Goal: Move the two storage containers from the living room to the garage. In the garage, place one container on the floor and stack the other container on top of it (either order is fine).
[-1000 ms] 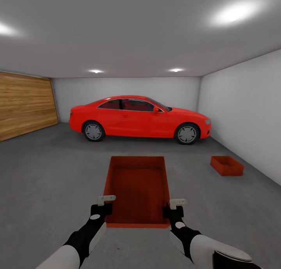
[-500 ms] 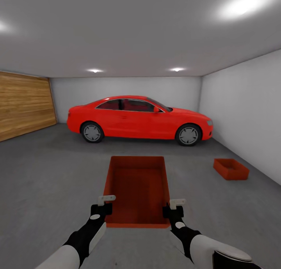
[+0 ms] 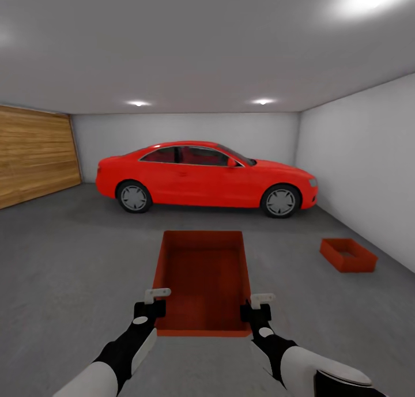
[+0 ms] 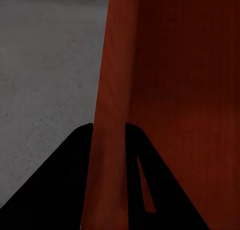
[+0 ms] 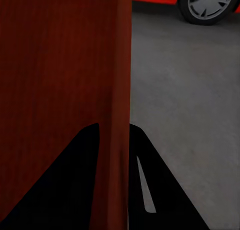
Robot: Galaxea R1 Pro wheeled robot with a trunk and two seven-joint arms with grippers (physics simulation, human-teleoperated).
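Grippers pinch held storage container (image 3: 202, 279) at lower centre: left gripper (image 3: 155, 301) on its left wall, right gripper (image 3: 259, 305) on its right wall. Second storage container (image 3: 348, 254) sits on concrete floor (image 3: 69, 259) at right, near white wall (image 3: 363, 161). Red car (image 3: 204, 175) behind.

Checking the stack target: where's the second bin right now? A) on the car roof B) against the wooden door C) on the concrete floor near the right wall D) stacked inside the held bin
C: the second bin sits on the concrete floor beside the right wall, right of the held bin.
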